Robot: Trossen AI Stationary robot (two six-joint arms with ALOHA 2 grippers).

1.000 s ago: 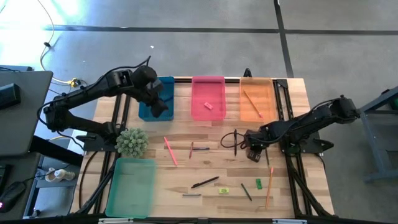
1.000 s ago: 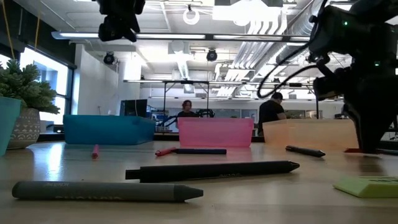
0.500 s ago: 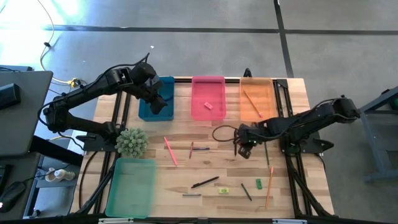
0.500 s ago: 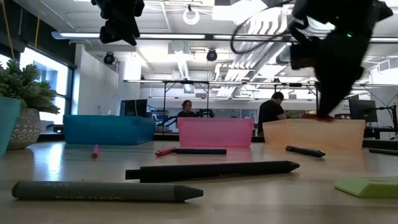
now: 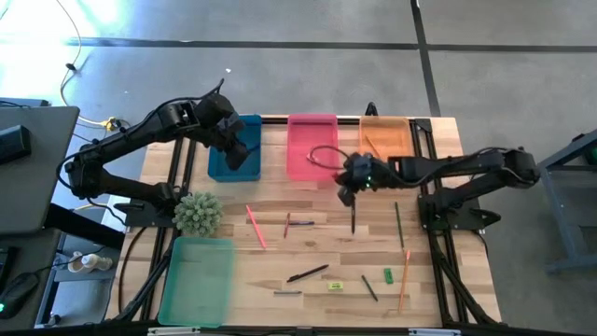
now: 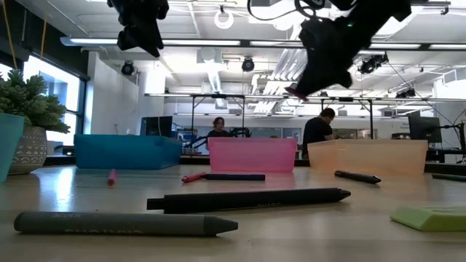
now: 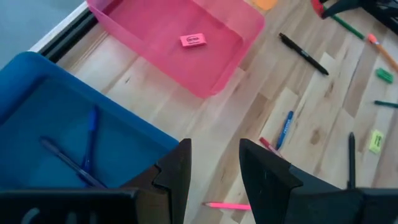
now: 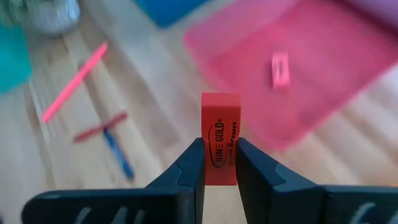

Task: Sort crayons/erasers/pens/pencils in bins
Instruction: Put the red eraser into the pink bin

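Erasers are scattered in the high view: a pink eraser [image 5: 313,158] lies inside the pink bin [image 5: 312,147], while a yellow eraser [image 5: 336,286] and a green eraser [image 5: 387,275] rest on the table [image 5: 308,238] near its front edge. The right gripper [image 5: 347,191] is held above the table just in front of the pink bin, between it and the orange bin [image 5: 383,149]. The left gripper [image 5: 237,149] is seen over the blue bin [image 5: 235,149]. The light green bin [image 5: 197,278] stands at the front left, beside a potted plant [image 5: 198,214].

In the low view, the right gripper [image 6: 300,93] is raised high above the pink bin [image 6: 252,155], with something red at its tip.

In the left wrist view, two empty fingers [image 7: 176,172] are seen parted above the blue bin's [image 7: 56,124] edge, with pens [image 7: 91,137] lying inside.

In the right wrist view, a red eraser [image 8: 220,138] is clamped upright between the fingertips [image 8: 193,163].
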